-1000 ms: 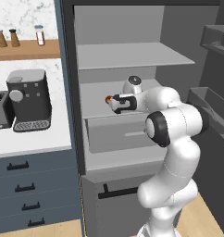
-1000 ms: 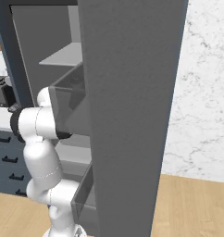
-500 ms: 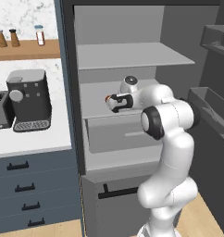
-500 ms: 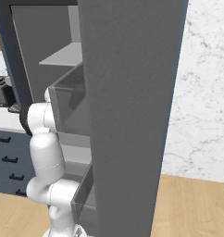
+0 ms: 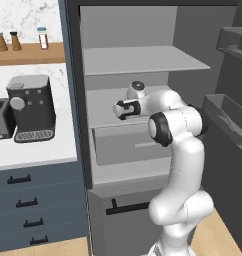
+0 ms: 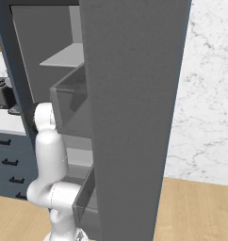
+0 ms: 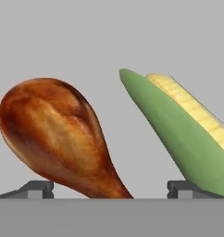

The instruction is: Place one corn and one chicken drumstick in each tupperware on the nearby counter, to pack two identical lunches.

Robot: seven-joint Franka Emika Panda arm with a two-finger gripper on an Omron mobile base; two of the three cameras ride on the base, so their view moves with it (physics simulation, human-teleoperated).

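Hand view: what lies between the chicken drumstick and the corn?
Nothing. In the hand view the chicken drumstick and the corn lie apart, and between them there is just the bare grey surface.

Grey fridge shelf [image 7: 132, 37], chicken drumstick [image 7: 58, 134] beside husked corn [image 7: 183, 134]

1. The chicken drumstick [image 7: 58, 139] has a glossy, glazed orange-brown skin with darker mottling and soft highlights.
2. The corn [image 7: 188, 129] wears a smooth, matt green husk; the exposed yellow kernels look finely ribbed and bumpy.
3. The fridge shelf [image 7: 114, 41] under both is plain, matt light grey, with no texture.
4. The robot arm [image 5: 180, 150] is smooth white plastic with a slight sheen; its joints are dark and matt.
5. The counter [image 5: 38, 150] top is smooth white.
6. The wall shelf [image 5: 28, 54] looks like warm brown wood.
7. The coffee machine [image 5: 30, 107] is matt dark grey.
8. The wall [image 6: 205, 94] has a white marble look with grey veins.
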